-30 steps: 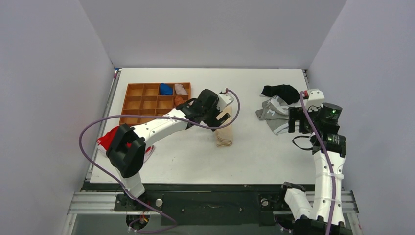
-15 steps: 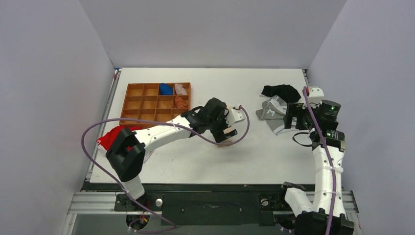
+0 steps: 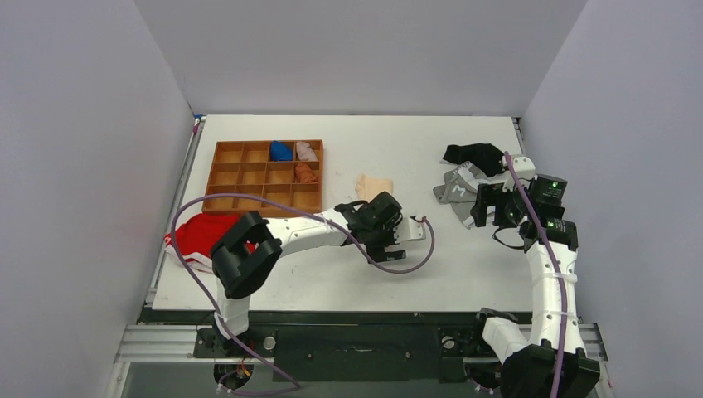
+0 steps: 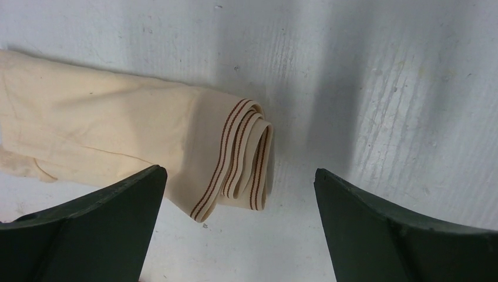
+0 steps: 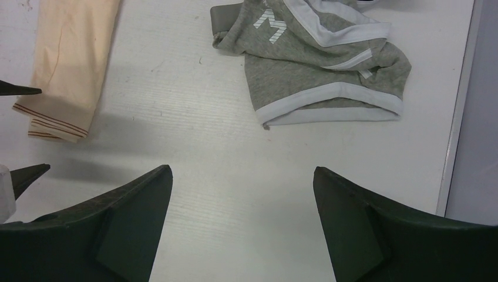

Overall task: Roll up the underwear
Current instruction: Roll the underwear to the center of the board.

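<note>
Nearest you, your left tool (image 4: 239, 173) hangs low over the desk (image 4: 382, 88), jaws spread wide and gripping nothing. One finger sits above the cloth and the other over bare desk just past the garment's end. That end is what matters. The underwear (image 4: 117, 129) lies flat on the desk near the middle, with its striped band end closest to the arm bases and already doubled over on itself. From there its long axis runs away from you toward the far edge, so the jaws line up roughly along the length, not across it. I judge that any rolling has to travel from the band end outward along that line, with the free cloth lying on the far side of the tool. The left arm is plainly the nearer one, right over the work. Your right tool (image 5: 241, 173) is well apart to the right, also open and empty above bare desk, with the grey garment (image 5: 317, 64) just beyond it and the underwear off to its side.
</note>
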Tool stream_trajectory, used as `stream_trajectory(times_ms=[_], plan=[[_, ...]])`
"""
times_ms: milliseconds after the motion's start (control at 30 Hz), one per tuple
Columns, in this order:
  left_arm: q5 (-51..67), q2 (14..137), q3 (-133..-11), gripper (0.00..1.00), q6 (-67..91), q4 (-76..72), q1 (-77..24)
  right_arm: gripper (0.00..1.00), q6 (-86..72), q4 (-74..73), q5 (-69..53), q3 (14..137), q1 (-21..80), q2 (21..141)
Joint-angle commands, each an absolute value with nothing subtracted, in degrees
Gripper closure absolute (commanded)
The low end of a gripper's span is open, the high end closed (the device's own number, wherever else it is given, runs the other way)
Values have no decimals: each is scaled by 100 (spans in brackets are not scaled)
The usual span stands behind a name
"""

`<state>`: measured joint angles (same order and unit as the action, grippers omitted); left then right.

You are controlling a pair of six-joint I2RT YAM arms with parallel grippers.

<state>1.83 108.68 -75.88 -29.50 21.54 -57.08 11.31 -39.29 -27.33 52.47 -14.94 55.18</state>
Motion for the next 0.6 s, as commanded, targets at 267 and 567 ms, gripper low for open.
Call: stream_trajectory(times_ms=[267, 567], plan=[[-131, 11171, -7594, 16, -3265, 1918, -5749, 14, 1279, -3839, -2959, 5203, -1494, 5545], [-1, 11302, -7652, 41, -3305, 2129, -5740, 14, 1301, -3874, -2994, 5188, -1503, 5518]])
